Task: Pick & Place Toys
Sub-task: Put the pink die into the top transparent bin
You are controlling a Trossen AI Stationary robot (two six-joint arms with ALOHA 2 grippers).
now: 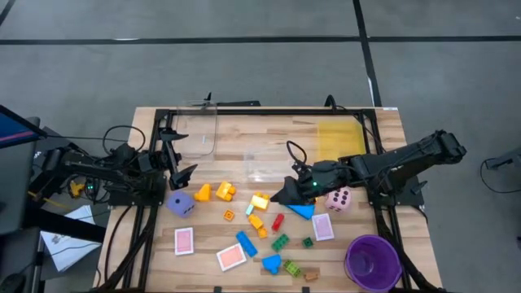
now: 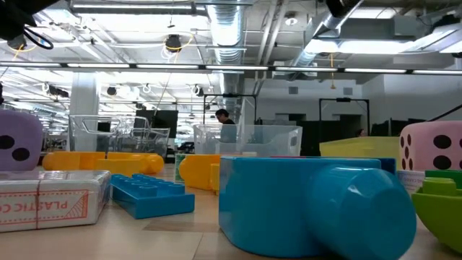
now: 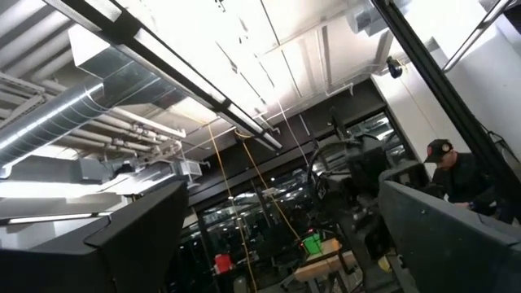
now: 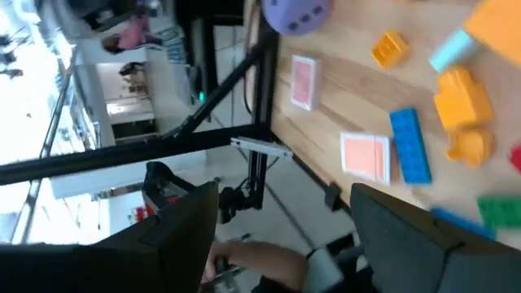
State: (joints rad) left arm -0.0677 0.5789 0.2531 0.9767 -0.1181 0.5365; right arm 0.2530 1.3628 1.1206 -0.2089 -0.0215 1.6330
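Right gripper point(image 1: 281, 195) hangs over the table's middle in the high view, jaws parted and empty, with the toys scattered from six to nine o'clock of it: bricks point(image 1: 259, 213), a purple die point(image 1: 181, 203), pink cards point(image 1: 231, 257). Left gripper point(image 1: 181, 172), jaws wide and empty, waits at the table's nine o'clock edge. Low view: a big blue brick point(image 2: 303, 206) fills the foreground. Right wrist view: both fingers point(image 4: 175, 236) apart above the table edge.

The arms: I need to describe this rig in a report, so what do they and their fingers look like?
Both arms are dark and jointed, with black cables looping along them. The left gripper and right gripper each end in two dark, flat, tapering fingers. A small green light shows near the right wrist.
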